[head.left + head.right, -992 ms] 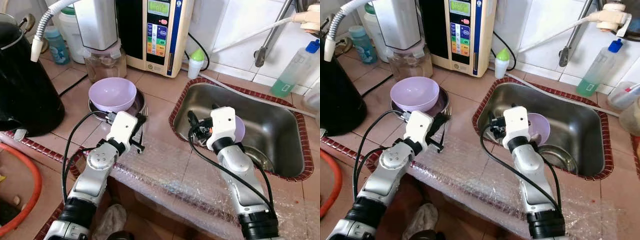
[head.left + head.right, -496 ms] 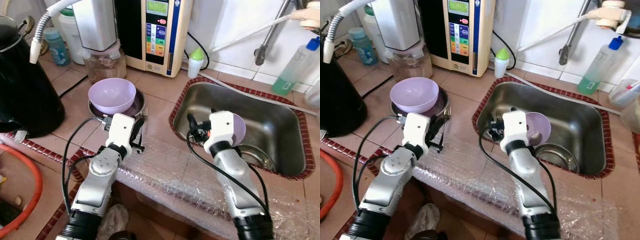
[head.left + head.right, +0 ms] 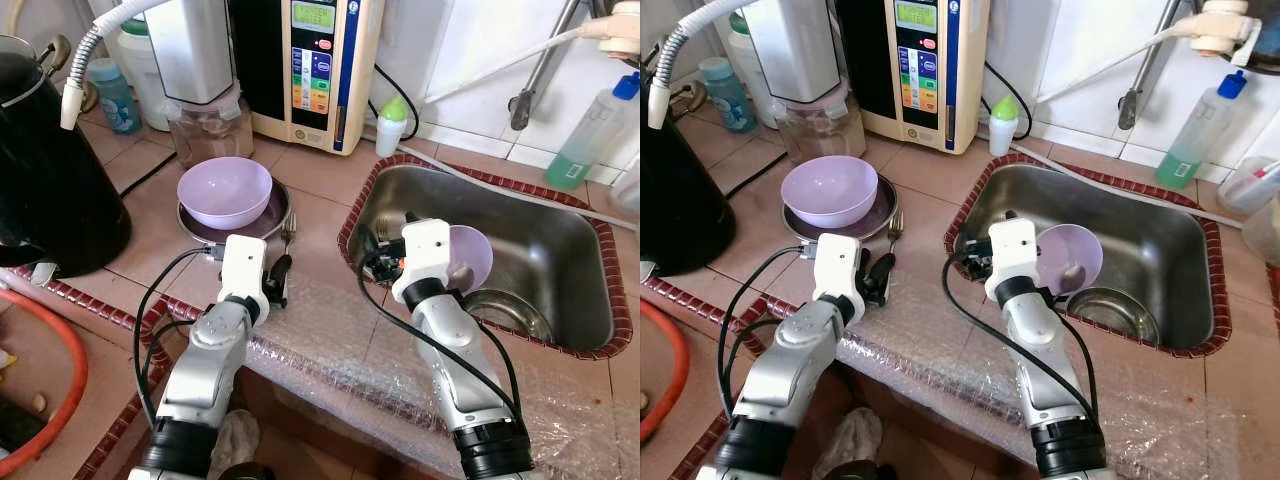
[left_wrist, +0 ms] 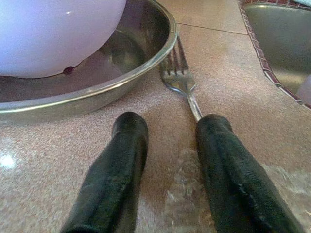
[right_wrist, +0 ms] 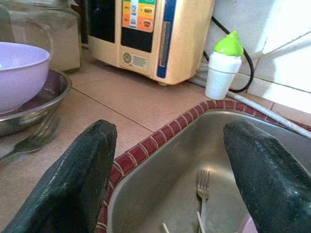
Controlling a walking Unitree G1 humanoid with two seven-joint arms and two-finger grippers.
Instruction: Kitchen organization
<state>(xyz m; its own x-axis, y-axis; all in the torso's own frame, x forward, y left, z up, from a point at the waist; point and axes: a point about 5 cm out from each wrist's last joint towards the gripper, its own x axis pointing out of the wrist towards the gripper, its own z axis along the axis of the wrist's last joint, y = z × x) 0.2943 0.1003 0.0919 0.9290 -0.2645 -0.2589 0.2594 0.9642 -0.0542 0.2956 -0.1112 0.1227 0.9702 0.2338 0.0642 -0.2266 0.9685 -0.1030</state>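
One fork (image 4: 181, 77) is seen lying flat on the desk (image 3: 320, 180), just beside the steel plate (image 3: 275, 212) that carries the purple bowl (image 3: 224, 190). Its handle runs under the right finger of the spread left pincer (image 4: 167, 160). Over the sink (image 3: 560, 240), on the plate's far side, the right pincer (image 5: 165, 184) is held wide open above a second fork (image 5: 202, 187).

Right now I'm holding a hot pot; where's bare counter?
Bare tile lies between the lilac bowl, the beige dispenser and the steel sink. It is crowded beside the black kettle and near the left tool.
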